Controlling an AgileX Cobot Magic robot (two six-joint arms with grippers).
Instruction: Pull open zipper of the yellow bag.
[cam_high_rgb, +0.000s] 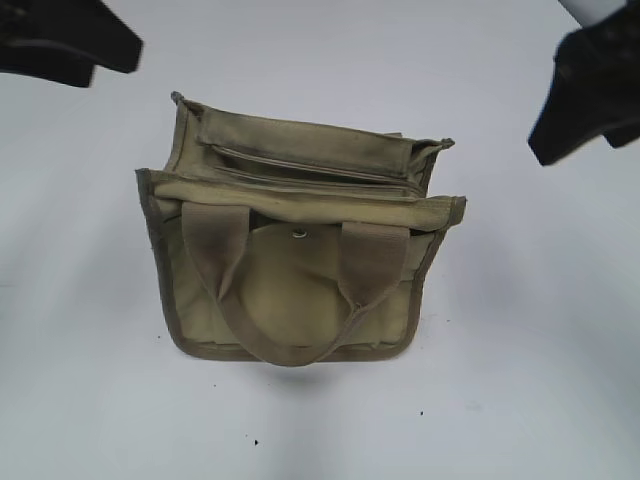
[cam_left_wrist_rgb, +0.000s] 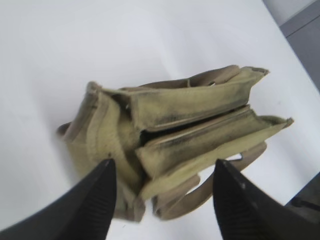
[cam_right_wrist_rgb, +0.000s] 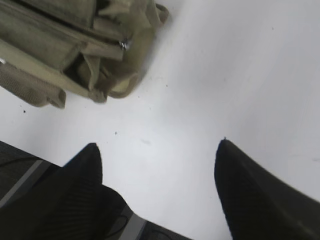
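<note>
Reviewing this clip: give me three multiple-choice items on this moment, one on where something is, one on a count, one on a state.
1. Where is the silver snap button on the yellow bag?
A. Between the two ends of the handle, on the front pocket flap
B. On the bag's far rim
C. On the white table

2. How many webbing handles does the exterior view show?
A. One
B. Two
C. Four

3. How do the left gripper and right gripper stand?
A. Both shut on the bag
B. One shut on the zipper
C. Both open, off the bag

Answers:
1 A, the button sits near the top of the front flap, between the ends of the handle.
2 A, one looped handle hangs over the front.
3 C, each wrist view shows spread fingers with nothing between them.
</note>
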